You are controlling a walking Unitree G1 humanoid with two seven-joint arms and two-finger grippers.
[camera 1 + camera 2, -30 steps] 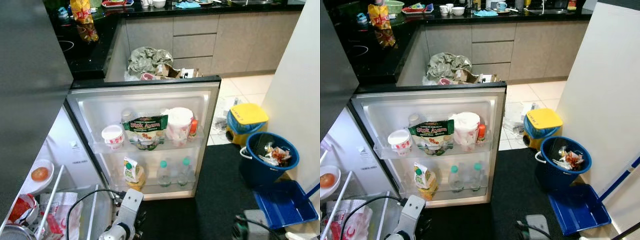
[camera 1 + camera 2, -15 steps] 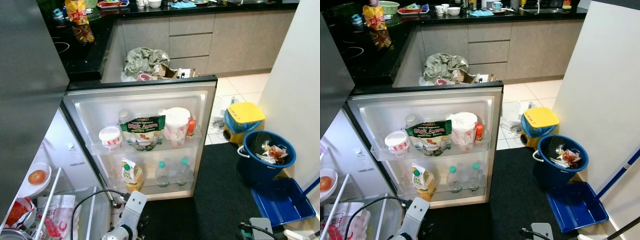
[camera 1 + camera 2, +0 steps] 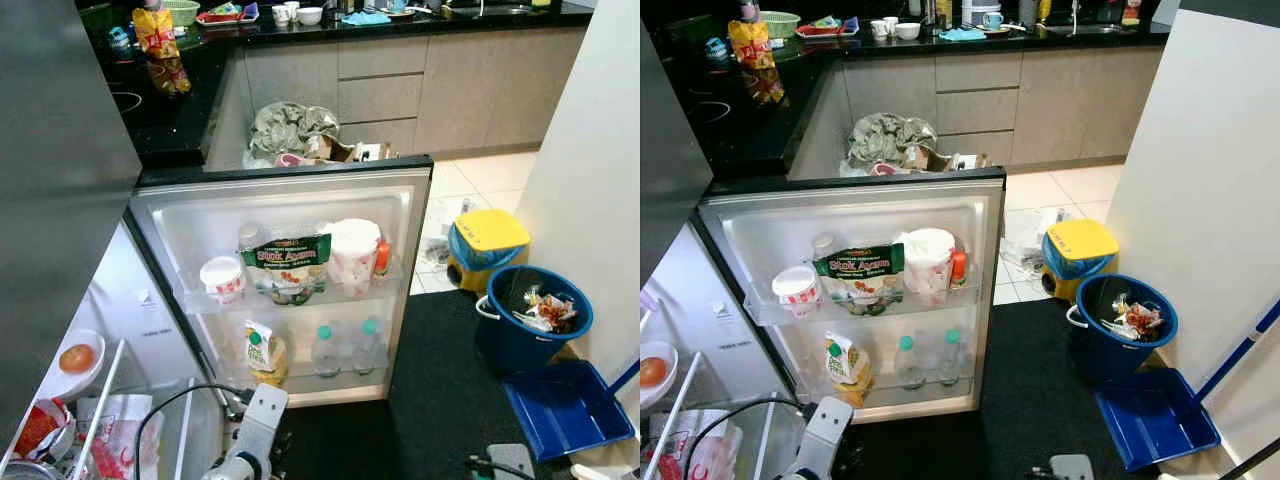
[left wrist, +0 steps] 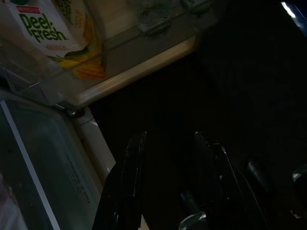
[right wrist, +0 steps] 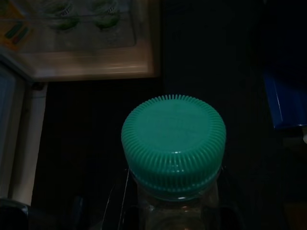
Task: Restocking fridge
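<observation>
Far left of the fridge door (image 3: pixel 280 192), inside the open fridge: a white plate (image 3: pixel 60 372) carrying a round orange-red fruit (image 3: pixel 75 358). Behind the fridge door, a black bench (image 3: pixel 170 115) with a yellow snack bag (image 3: pixel 157 28) on it.

Below the fridge door's left corner, the left arm (image 3: pixel 250 440), hanging low over the black mat (image 3: pixel 440 380). Left tool (image 4: pixel 168 139) released, its two fingers (image 4: pixel 133 158) parted with nothing between them, near the door's bottom edge and just short of the Peel Fresh carton (image 4: pixel 45 31).

On the fridge door's upper shelf, in order: a white tub (image 3: pixel 222 277), a Stok Ayam pouch (image 3: pixel 290 262), a white wrapped roll (image 3: pixel 354 250), a small red bottle (image 3: pixel 381 258). On its lower shelf: the Peel Fresh carton, then two water bottles (image 3: pixel 325 350) with green caps, side by side.

Right of the fridge door's bottom corner, above the mat: the right tool (image 5: pixel 175 213), grasping a clear bottle (image 5: pixel 173 143) with a ribbed green cap, upright between the fingers, which are barely made out in the dark. Well apart from the door's lower shelf, where the matching bottles stand.

Further right of the fridge door: a yellow-lidded bin (image 3: pixel 487 240), a blue bucket (image 3: pixel 532 315) holding rubbish, a blue dustpan (image 3: pixel 565 405).
</observation>
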